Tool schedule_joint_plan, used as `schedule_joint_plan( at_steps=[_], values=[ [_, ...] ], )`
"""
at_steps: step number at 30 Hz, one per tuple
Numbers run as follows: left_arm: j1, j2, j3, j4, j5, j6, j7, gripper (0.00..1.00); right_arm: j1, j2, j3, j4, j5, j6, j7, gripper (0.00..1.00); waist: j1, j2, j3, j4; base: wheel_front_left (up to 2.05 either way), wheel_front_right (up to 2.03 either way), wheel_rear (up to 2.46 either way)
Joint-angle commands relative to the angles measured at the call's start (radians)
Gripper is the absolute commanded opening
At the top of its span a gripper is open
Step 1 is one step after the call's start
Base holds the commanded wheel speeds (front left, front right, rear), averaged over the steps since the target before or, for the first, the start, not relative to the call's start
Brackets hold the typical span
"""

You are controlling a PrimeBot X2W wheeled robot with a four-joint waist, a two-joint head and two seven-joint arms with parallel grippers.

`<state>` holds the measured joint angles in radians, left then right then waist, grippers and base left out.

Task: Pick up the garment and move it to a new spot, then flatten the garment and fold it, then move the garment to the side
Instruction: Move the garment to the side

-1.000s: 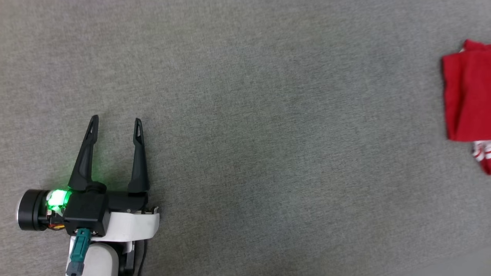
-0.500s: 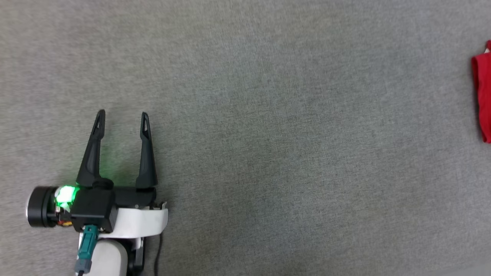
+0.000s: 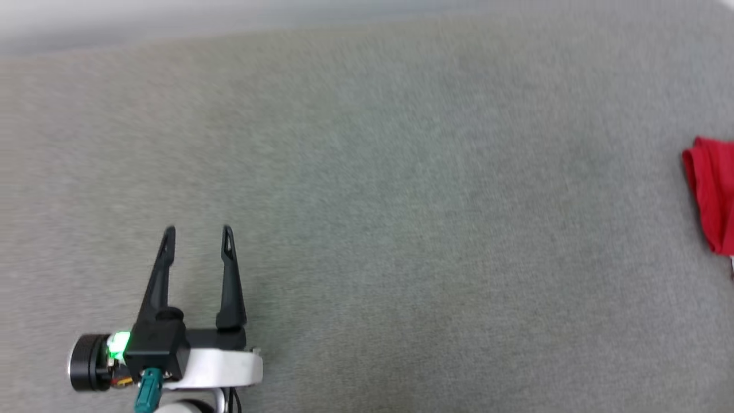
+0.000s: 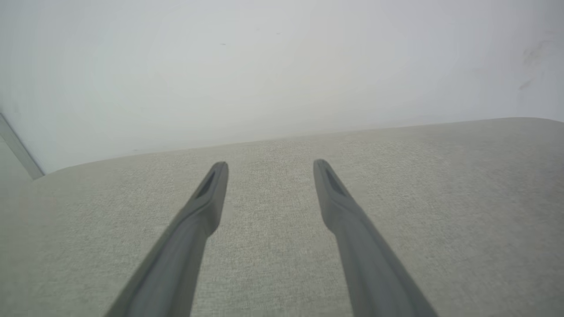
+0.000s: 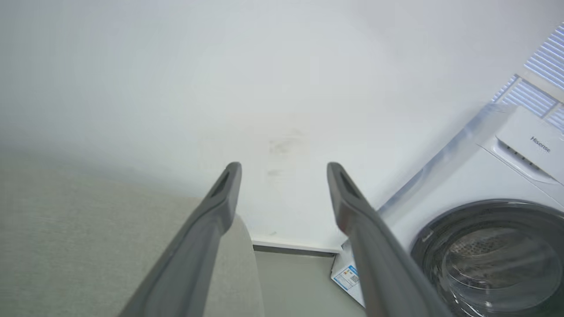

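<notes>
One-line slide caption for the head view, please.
Head view: left gripper open and empty over the grey fabric surface; the red garment lies at the right edge, partly out of frame.

A grey woven-fabric tabletop (image 3: pixel 401 229) spreads wide, one rounded corner showing in the right wrist view. Beyond the tabletop's far edge rises a plain white wall (image 4: pixel 282 66), faintly scuffed. Past the tabletop's corner stands a white front-loading washing machine (image 5: pixel 462 185) marked Hisense, its round door (image 5: pixel 498 255) dark-ringed. Grey floor (image 5: pixel 295 286) lies between tabletop and machine, with a blue-printed label (image 5: pixel 348 277) at the machine's foot.
</notes>
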<state>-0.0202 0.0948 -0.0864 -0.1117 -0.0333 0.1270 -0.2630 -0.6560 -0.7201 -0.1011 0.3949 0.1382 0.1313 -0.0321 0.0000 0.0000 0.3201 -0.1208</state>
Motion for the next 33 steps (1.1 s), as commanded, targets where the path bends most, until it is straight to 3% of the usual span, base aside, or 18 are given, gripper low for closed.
schedule_joint_plan(
  at_steps=[1, 6, 17, 24, 33],
  values=[
    [0.019, -0.001, 0.007, 0.006, -0.003, 0.001, -0.002, 1.00, 0.015, 0.034, -0.012, -0.013, -0.017, -0.001, -0.045, 1.00, 0.0000, 0.0000, -0.062, 0.038, 0.00, 0.00, 0.00],
    [0.058, -0.008, 0.018, 0.030, -0.005, -0.005, -0.002, 1.00, 0.074, 0.170, -0.021, -0.079, -0.066, -0.001, -0.203, 1.00, 0.0000, 0.0000, -0.129, 0.066, 0.00, 0.00, 0.00],
    [0.107, -0.023, 0.016, 0.077, 0.003, -0.021, -0.002, 1.00, 0.350, 0.451, -0.005, -0.291, -0.048, -0.001, -0.233, 1.00, 0.0000, 0.0000, -0.217, 0.132, 0.00, 0.00, 0.00],
    [0.135, -0.029, 0.014, 0.093, 0.004, -0.023, -0.002, 1.00, 0.530, 0.557, -0.008, -0.342, -0.021, -0.001, -0.233, 1.00, 0.0000, 0.0000, -0.251, 0.150, 0.00, 0.00, 0.00],
    [0.170, -0.033, 0.011, 0.109, 0.004, -0.035, -0.002, 1.00, 0.715, 0.631, -0.003, -0.391, -0.001, -0.001, -0.233, 1.00, 0.0000, 0.0000, -0.292, 0.156, 0.00, 0.00, 0.00]
  ],
)
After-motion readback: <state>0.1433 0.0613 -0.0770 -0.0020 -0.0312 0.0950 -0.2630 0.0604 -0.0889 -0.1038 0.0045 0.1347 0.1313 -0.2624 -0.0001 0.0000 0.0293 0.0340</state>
